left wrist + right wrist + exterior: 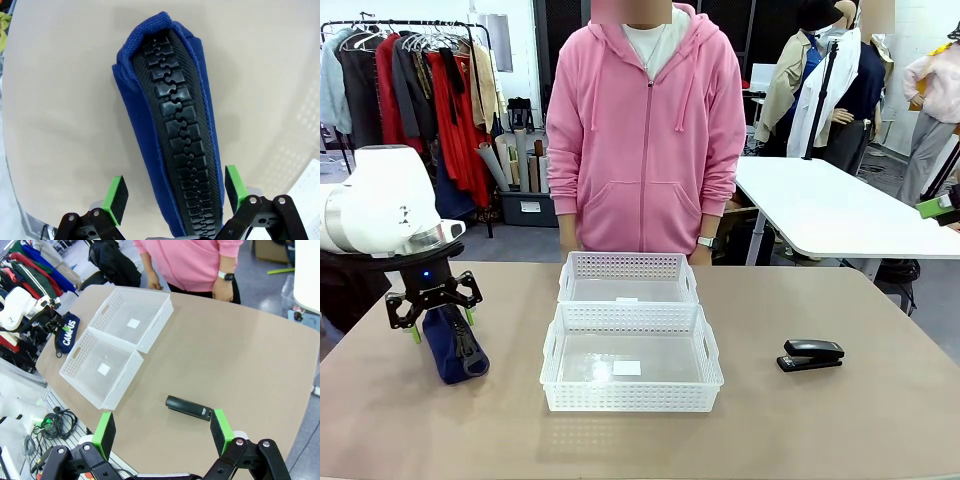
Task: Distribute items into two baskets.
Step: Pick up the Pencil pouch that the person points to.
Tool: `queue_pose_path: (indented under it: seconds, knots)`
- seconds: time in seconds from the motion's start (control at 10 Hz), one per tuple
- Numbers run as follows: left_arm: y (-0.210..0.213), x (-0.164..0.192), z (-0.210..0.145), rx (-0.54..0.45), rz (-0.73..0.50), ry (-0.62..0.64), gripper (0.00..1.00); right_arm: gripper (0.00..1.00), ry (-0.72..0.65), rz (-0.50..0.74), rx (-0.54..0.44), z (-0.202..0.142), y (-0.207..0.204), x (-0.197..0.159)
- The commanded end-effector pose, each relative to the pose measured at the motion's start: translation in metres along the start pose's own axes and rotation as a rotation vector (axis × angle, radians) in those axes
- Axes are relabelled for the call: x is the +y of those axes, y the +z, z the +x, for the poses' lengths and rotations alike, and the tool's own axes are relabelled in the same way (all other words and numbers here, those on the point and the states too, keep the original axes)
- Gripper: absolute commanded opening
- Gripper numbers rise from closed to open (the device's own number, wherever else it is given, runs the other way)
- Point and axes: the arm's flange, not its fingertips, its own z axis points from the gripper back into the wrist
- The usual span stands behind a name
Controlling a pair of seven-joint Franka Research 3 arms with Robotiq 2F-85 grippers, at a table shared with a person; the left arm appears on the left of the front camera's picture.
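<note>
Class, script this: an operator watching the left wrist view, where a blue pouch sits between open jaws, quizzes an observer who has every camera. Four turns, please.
Operator: I have the navy fabric zip pouch between the left gripper's jaws. Is anything in the baskets?
Observer: No items. Of the two white plastic lattice baskets, the nearer and the farther each hold just a small white label.
Operator: Where is the other item?
Observer: The small black desk stapler lies on the tan table, to the robot's right of the baskets.
</note>
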Motion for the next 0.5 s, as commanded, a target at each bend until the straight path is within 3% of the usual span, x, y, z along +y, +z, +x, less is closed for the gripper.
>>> queue_pose_path:
  seconds: [0.0, 0.4]
  knots:
    - [0.0006, 0.0012, 0.0008, -0.01, 0.013, 0.014, 1.0, 1.0, 0.007, 0.023, -0.021, 0.0008, -0.0004, 0.0]
    - [0.0003, -0.0001, -0.0003, 0.0, 0.006, -0.008, 1.0, 1.0, 0.007, 0.023, -0.021, 0.0008, -0.0004, 0.0]
